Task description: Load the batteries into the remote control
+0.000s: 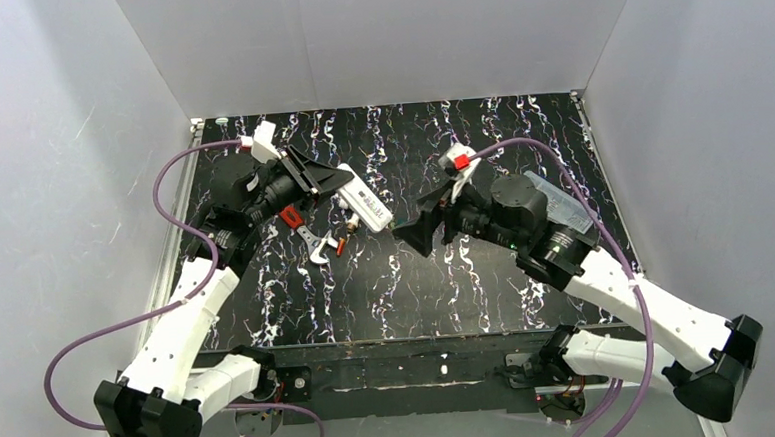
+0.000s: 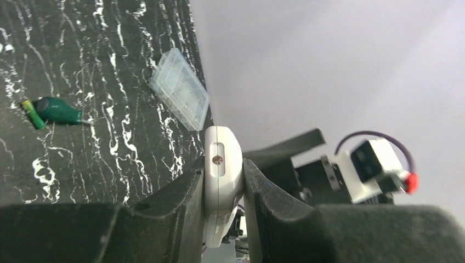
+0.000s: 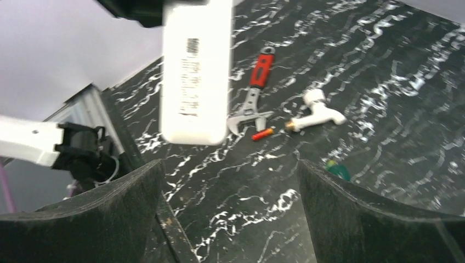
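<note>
My left gripper is shut on the remote control, a slim white bar held off the table and pointing towards the right arm. In the left wrist view the remote control is pinched edge-on between both fingers. From the right wrist its labelled face hangs at the upper left. One red-orange battery lies on the table beside the wrench head, also visible from above. My right gripper is open and empty, close to the remote's free end.
A red-handled wrench and a white tap-like piece lie by the battery. A green-handled screwdriver lies nearby. A clear plastic box sits at the table's right side. White walls enclose the dark marbled table.
</note>
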